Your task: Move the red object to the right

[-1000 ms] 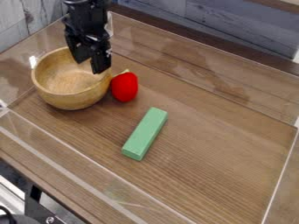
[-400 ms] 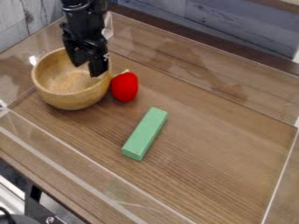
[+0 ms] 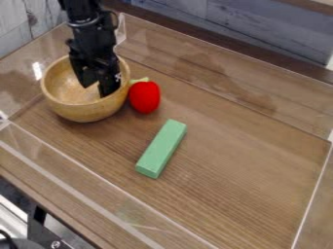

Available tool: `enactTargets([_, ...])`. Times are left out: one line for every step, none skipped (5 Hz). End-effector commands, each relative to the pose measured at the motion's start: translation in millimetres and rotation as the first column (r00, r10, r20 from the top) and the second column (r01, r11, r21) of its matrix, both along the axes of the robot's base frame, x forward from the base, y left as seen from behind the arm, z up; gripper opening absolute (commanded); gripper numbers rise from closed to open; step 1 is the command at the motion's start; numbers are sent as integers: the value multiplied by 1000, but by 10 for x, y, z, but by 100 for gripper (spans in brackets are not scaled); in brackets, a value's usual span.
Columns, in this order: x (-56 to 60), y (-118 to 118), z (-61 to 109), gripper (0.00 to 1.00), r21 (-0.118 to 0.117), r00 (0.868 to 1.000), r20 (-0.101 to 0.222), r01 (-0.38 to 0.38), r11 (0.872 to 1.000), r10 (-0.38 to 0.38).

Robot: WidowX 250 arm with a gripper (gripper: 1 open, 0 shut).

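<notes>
Red object (image 3: 144,94) sits beside wooden bowl (image 3: 65,103).

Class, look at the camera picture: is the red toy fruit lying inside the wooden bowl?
No. The red toy fruit sits on the table just right of the wooden bowl, outside its rim.

Even, bright light falls across the wooden bench (image 3: 247,117), where a pale sheen of glare washes the glossy surface along the upper middle and right. The red object (image 3: 144,94) looks evenly matte, while the green block (image 3: 162,148) and the wooden bowl (image 3: 65,105) cast only soft, short shadows toward the viewer. The low-resolution picture is mildly soft throughout, with the black end effector (image 3: 99,82) reading as a dark mass of little detail.
</notes>
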State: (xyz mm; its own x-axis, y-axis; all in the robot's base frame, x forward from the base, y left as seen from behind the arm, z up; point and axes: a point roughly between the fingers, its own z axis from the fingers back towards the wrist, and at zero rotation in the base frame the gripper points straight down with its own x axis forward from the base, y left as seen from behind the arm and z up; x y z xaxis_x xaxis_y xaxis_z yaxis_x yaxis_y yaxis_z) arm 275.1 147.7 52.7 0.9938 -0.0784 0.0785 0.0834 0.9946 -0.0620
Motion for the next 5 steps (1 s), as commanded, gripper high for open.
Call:
enactTargets([151,27,297,100,27,997,60,-47,999,45])
enactTargets([260,14,341,100,33,996,56,-72,997,70])
enactTargets([285,23,252,100,37,996,49,-82,996,80])
enactTargets([283,-62,315,100,35,997,55,-63,997,61])
enactTargets([286,-155,375,100,33,997,63,-43,999,41])
